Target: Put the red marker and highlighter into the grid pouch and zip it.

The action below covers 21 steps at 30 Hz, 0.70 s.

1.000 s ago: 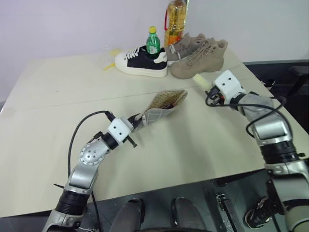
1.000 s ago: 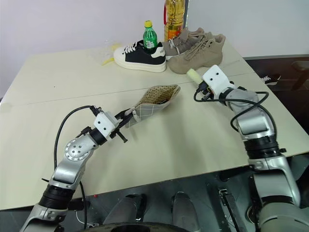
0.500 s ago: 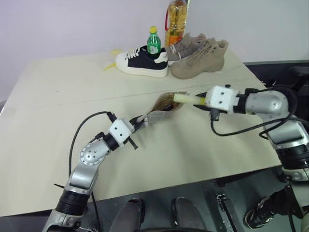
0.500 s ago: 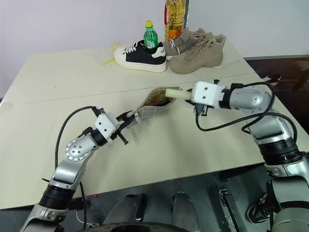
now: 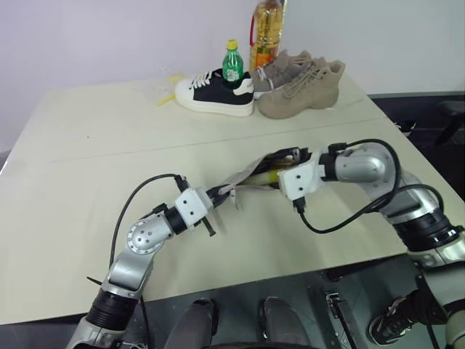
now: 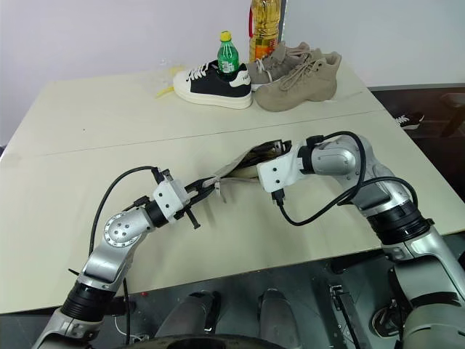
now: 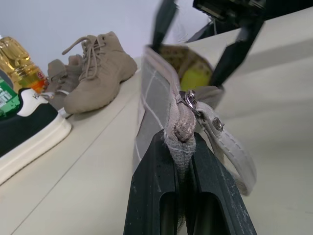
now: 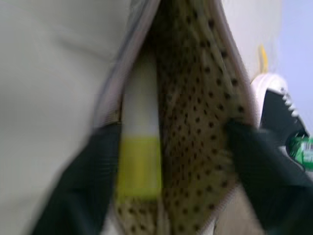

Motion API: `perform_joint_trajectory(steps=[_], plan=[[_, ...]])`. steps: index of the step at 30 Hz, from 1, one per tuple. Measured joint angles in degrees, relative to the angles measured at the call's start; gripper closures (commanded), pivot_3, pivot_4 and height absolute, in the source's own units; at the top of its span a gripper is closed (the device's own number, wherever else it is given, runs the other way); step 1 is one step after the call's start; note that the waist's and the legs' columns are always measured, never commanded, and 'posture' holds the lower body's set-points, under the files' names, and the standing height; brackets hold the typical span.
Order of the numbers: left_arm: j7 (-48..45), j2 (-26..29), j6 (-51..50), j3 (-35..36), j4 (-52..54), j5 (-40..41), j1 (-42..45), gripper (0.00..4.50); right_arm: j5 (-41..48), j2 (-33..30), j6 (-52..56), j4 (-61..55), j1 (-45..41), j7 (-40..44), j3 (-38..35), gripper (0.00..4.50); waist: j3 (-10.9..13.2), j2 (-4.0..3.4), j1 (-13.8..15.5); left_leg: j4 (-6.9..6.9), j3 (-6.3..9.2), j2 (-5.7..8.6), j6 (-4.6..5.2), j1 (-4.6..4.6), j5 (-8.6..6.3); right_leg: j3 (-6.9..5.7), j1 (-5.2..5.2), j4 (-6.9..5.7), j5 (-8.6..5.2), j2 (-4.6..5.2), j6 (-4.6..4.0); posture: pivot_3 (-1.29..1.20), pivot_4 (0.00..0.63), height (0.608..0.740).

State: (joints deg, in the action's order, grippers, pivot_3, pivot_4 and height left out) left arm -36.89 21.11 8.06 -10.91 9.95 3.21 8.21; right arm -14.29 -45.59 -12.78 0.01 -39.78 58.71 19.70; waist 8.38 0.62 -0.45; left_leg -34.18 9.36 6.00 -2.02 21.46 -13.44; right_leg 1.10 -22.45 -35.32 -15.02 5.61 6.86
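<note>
The grid pouch [image 6: 240, 161] hung above the beige tabletop near its middle, well clear of every edge. We pinched the pouch's zipper end in our left gripper [image 7: 185, 166]. Our right gripper [image 8: 166, 161] stood spread around its mouth, the highlighter [image 8: 140, 161] inside.

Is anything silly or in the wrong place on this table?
Yes: a green bottle is stuck inside the black-and-white sneaker at the far edge of the table, next to tan boots. Bottles don't usually sit in shoes.
</note>
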Motion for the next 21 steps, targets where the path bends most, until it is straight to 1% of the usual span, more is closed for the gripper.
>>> perform_joint_trajectory(steps=[3, 6, 11, 14, 17, 21], plan=[[0.3, -0.2, -0.3, 0.1, 0.0, 0.1, -0.6, 4.50, 1.9, 1.1, 3.1, 0.0, 0.0, -0.5, -2.3, 0.02, 0.0, 0.00, 0.0, 0.00, 0.01, 0.00, 0.00, 0.00, 0.00, 0.00, 0.00, 0.00, 0.00, 0.00, -0.01, 0.00, 0.150, 0.740], [1.7, -1.9, -1.2, 1.1, 0.1, 1.4, -0.4, 4.50, 7.8, 2.2, 10.9, -1.1, -0.1, 0.1, -6.6, 0.02, 0.0, 0.00, 0.1, -0.01, 0.04, 0.00, 0.00, 0.00, 0.00, 0.00, 0.01, 0.00, 0.00, 0.00, -0.01, 0.00, 0.150, 0.740], [6.1, -8.1, -6.8, 4.9, -0.1, 7.6, 3.2, 4.50, 24.8, 6.5, 31.7, -5.4, -2.5, 0.0, -16.9, 0.02, 0.0, 0.02, 0.6, -0.03, 0.07, 0.00, 0.00, 0.02, 0.00, -0.01, 0.01, 0.00, 0.01, 0.00, -0.01, 0.00, 0.150, 0.740], [7.6, -10.5, -9.8, 6.3, 0.2, 11.4, 4.2, 4.50, 32.7, 8.2, 41.6, -9.8, -2.0, -1.2, -20.2, 0.02, 0.0, 0.06, 1.0, -0.03, 0.07, -0.01, 0.00, 0.02, 0.00, -0.01, 0.00, 0.00, 0.01, -0.01, -0.01, 0.00, 0.150, 0.740], [8.4, -11.6, -11.9, 6.6, 0.3, 13.6, 4.4, 4.50, 36.1, 8.7, 47.8, -13.0, 1.7, -2.3, -19.6, 0.02, 0.0, 0.09, 1.3, -0.03, 0.07, 0.00, 0.01, 0.05, 0.00, -0.02, 0.00, 0.01, 0.01, 0.00, -0.01, 0.00, 0.150, 0.740], [9.3, -12.8, -13.4, 7.2, 0.3, 14.1, 4.8, 4.50, 36.9, 14.3, 54.2, -15.4, 6.8, -8.1, -15.3, 0.02, -0.1, 0.10, 1.1, -0.05, 0.03, 0.00, 0.00, 0.04, 0.00, 0.00, -0.05, -0.03, 0.01, 0.00, -0.01, 0.00, 0.150, 0.740]])
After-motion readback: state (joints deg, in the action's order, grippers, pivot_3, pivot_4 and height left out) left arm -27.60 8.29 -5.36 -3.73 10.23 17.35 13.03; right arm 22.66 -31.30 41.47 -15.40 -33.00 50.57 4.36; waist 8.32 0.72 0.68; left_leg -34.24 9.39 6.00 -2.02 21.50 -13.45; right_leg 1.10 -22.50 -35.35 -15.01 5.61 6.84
